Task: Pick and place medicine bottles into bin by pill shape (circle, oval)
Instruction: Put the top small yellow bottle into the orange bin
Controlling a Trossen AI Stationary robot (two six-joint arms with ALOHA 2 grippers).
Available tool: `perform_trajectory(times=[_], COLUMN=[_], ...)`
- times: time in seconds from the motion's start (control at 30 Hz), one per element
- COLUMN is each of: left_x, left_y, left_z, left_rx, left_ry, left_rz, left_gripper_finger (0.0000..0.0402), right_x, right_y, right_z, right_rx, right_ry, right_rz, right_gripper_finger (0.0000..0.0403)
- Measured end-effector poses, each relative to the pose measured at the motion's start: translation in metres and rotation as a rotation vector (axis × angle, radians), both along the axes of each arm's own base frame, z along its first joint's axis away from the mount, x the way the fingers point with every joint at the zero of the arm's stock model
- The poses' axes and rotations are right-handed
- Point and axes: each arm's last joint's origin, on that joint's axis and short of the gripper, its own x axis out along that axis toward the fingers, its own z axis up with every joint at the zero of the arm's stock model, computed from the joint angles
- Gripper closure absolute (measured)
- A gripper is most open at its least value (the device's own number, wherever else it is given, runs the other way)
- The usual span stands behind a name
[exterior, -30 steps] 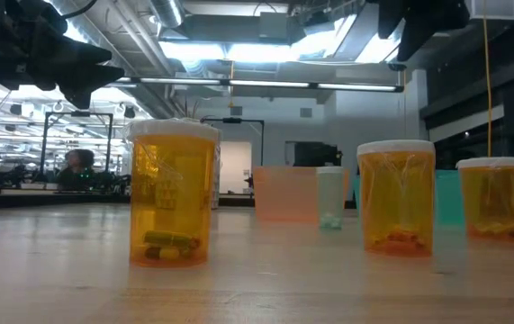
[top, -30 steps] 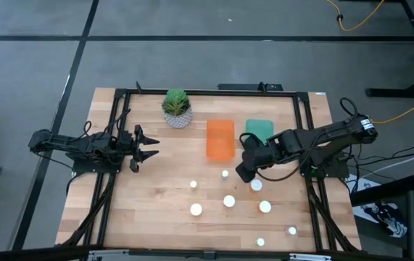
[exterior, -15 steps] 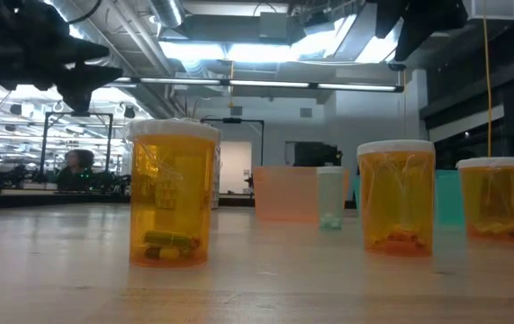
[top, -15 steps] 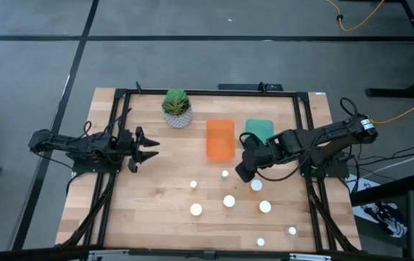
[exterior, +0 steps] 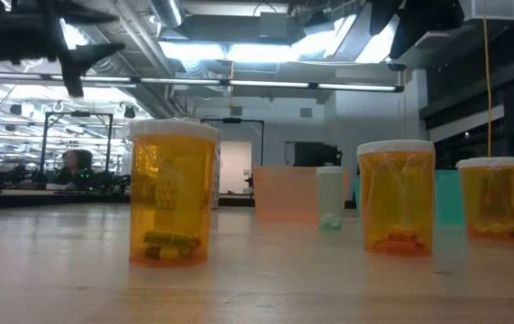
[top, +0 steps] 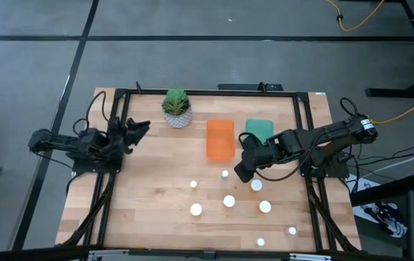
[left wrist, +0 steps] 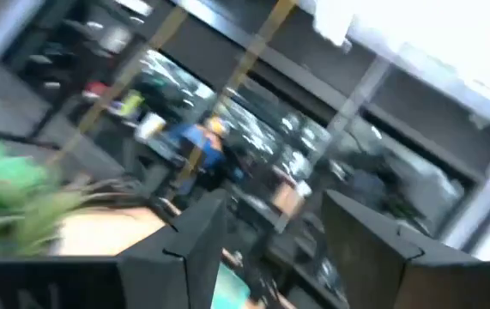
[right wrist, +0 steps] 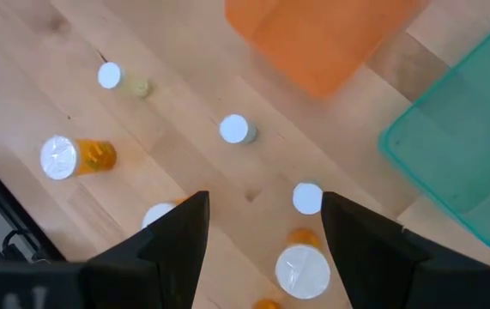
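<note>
Several small amber medicine bottles with white caps stand on the wooden table [top: 156, 217], among them ones in the high view [top: 229, 201] [top: 196, 210] and the low view [exterior: 172, 193] [exterior: 396, 196]. My right gripper [top: 241, 175] [right wrist: 262, 249] is open and empty, pointing down above the bottles nearest the bins; a capped bottle [right wrist: 307, 198] stands just ahead of its fingers. My left gripper [top: 141, 128] [left wrist: 266, 257] is open and empty, raised over the table's left side and aimed out into the room.
An orange bin [top: 220, 139] and a teal bin [top: 259, 130] sit at the table's far side, with a green plant in a white pot [top: 177, 107] to their left. Black frame rails run along the table's left and right edges.
My left gripper has risen and drawn back toward the table's far left, tipping its fingers upward so that they now point into the room. The bottles have stayed where they were.
</note>
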Motion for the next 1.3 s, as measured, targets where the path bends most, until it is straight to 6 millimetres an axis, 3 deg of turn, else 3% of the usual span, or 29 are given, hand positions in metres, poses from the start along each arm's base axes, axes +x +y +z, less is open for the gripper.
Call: perform_trajectory(times=[0.2, 0.33, 0.47, 0.67, 0.8, 1.07, 1.3], left_x=[0.014, 0.048, 0.088, 0.135, 0.155, 0.181, 0.193], left_y=[-0.005, -0.010, -0.015, -0.023, -0.039, -0.062, -0.066], left_z=[0.072, 0.116, 0.137, 0.142, 0.136, 0.116, 0.087], left_rx=[0.189, 0.322, 0.384, 0.382, 0.407, 0.266, 0.215], left_ry=[0.108, 0.329, 0.565, 0.709, 0.719, 0.717, 0.888], left_rz=[-0.071, -0.093, -0.135, -0.183, -0.350, -0.487, -0.474], left_gripper_finger=[0.0234, 0.0236, 0.0236, 0.0236, 0.0236, 0.0234, 0.0179], right_x=[0.000, 0.000, 0.000, 0.000, 0.000, 0.000, 0.000], right_y=[0.000, 0.000, 0.000, 0.001, 0.001, 0.001, 0.001], right_z=[0.000, 0.000, 0.000, 0.000, 0.000, 0.000, 0.000], right_rx=[-0.001, -0.001, 0.002, 0.003, 0.002, -0.010, -0.022], right_ry=[0.001, 0.000, -0.001, -0.006, -0.005, -0.003, 0.000], right_rz=[0.001, 0.001, 0.000, 0.003, 0.007, 0.033, 0.060], right_gripper_finger=[0.0176, 0.0176, 0.0176, 0.0176, 0.0176, 0.0176, 0.0176])
